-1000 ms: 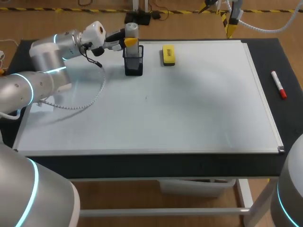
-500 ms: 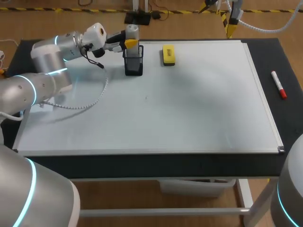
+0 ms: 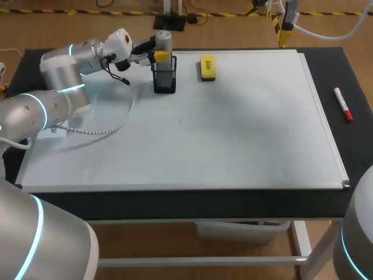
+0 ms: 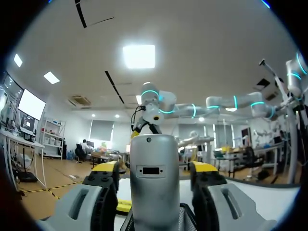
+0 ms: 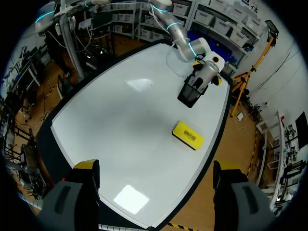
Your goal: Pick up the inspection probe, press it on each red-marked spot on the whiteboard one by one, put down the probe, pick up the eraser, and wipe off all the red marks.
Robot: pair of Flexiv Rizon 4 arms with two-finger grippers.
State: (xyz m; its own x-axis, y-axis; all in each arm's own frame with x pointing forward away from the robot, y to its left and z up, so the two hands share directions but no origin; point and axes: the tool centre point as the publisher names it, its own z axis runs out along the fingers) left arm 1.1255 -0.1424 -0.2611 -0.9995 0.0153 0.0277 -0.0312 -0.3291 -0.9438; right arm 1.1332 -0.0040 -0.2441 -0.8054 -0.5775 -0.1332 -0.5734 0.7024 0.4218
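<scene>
1. In the head view, my left gripper (image 3: 158, 54) is sitting at the inspection probe (image 3: 162, 39). The probe is standing upright in the black mesh holder (image 3: 165, 80) near the middle of the whiteboard's far edge.
2. My left wrist view is adding what the head view is not showing. The probe's grey body is rising between my yellow fingertips (image 4: 106, 169) with a thin dark gap on each side, so my fingers are standing apart around it, not pinching it.
3. My right gripper (image 5: 156, 167) is showing in the head view and in its own wrist view. It is hanging high above the board with fingers spread wide and nothing between them.
4. The yellow eraser (image 3: 207, 67) is lying flat by the board's far edge, near the holder but apart from it.
5. A red-tipped marker (image 3: 343, 104) is lying on the dark table (image 3: 349, 64), just outside the board's right frame.
6. Holder and eraser are both crowding the far edge, and the board is stretching wide from them toward its near and right frame.
</scene>
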